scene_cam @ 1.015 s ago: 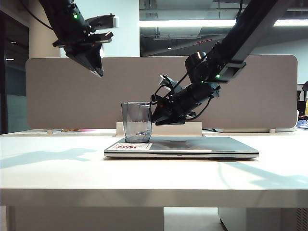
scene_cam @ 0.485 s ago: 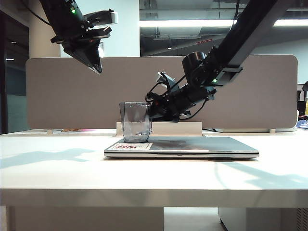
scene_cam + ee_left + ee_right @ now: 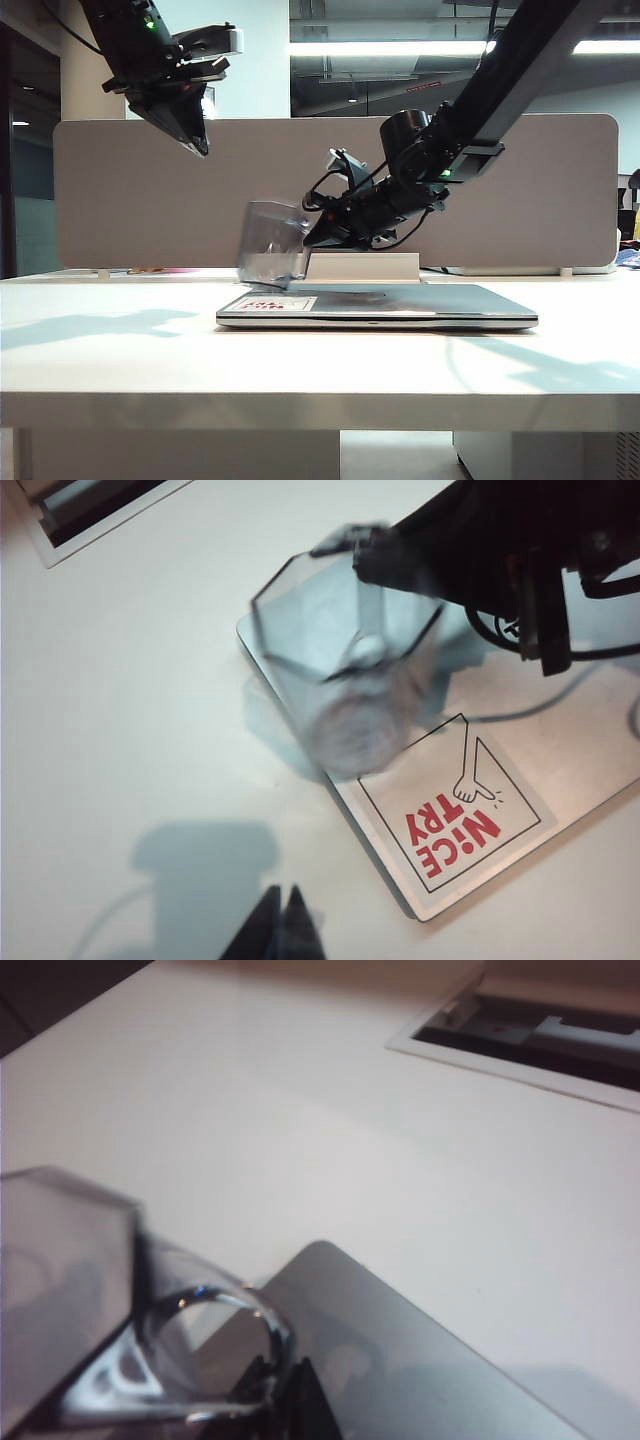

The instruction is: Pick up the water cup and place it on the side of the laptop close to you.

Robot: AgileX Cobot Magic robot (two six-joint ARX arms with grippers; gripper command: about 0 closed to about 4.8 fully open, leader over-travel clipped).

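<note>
The water cup point(image 3: 270, 248), smoky and see-through, hangs tilted with its base just over the left end of the closed silver laptop point(image 3: 420, 300). My right gripper point(image 3: 312, 234) reaches in from the right and is shut on the cup's rim. In the right wrist view the cup point(image 3: 70, 1300) sits against the gripper point(image 3: 290, 1378), with the laptop point(image 3: 400, 1360) lid beneath. From the left wrist view the cup point(image 3: 345, 670) is blurred above the red-print sticker point(image 3: 455, 820). High at the upper left, my left gripper point(image 3: 200, 145) is shut and holds nothing; its tips point(image 3: 283, 905) meet.
A grey partition point(image 3: 140, 200) runs along the back of the white table point(image 3: 110, 350). A white stand point(image 3: 370, 267) sits just behind the laptop. A recessed cable slot point(image 3: 530, 1030) lies in the tabletop behind.
My right gripper has shut on the cup; the cup's base has swung leftward and come up off the laptop lid. The left arm has hardly moved.
</note>
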